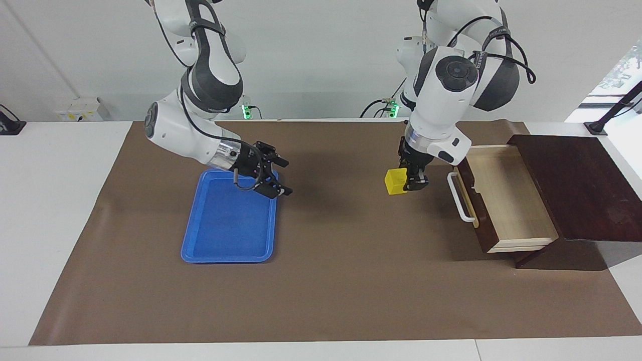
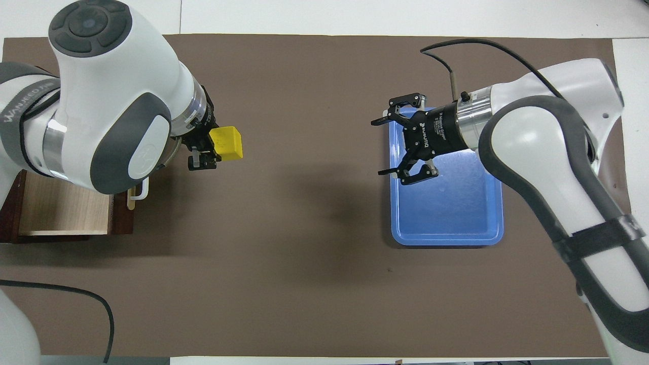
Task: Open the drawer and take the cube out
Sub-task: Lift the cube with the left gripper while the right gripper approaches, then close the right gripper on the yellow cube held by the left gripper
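Cube (image 1: 395,181): small, rigid, likely light; clamped by flat sides in left gripper (image 1: 412,181); right gripper (image 1: 278,176) spread, empty.

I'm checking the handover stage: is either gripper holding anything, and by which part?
The left gripper grips the small yellow cube by its side faces, above the brown mat. The right gripper, open, holds nothing.
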`<state>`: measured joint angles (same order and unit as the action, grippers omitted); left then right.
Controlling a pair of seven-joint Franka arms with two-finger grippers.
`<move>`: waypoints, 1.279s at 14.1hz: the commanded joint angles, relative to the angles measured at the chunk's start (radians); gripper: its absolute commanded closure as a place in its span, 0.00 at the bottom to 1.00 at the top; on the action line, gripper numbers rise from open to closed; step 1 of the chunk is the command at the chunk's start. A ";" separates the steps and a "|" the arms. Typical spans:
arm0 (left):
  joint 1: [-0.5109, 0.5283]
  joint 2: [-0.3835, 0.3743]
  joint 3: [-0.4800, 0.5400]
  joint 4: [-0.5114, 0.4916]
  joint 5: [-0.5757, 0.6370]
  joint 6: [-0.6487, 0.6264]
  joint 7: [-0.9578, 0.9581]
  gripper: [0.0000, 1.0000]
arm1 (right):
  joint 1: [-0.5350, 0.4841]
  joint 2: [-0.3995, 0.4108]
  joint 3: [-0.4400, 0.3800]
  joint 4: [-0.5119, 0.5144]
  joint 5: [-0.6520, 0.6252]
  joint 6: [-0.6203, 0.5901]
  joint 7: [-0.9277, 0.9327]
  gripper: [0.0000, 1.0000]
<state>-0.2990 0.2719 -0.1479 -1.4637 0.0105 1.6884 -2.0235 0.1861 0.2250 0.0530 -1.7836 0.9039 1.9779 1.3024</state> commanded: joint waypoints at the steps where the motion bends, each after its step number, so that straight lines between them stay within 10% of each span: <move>1: -0.026 0.012 0.014 0.022 -0.020 0.017 -0.023 1.00 | 0.047 0.088 -0.002 0.052 0.061 0.045 0.024 0.00; 8: -0.038 0.012 0.014 0.022 -0.020 0.020 -0.037 1.00 | 0.189 0.307 -0.004 0.292 0.116 0.180 0.145 0.00; 18: -0.065 0.010 0.014 0.014 -0.020 0.060 -0.072 1.00 | 0.312 0.324 -0.005 0.314 0.098 0.285 0.207 0.00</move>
<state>-0.3503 0.2728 -0.1473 -1.4637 0.0071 1.7392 -2.0835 0.5038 0.5331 0.0487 -1.4961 1.0017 2.2676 1.4795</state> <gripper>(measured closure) 0.449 0.000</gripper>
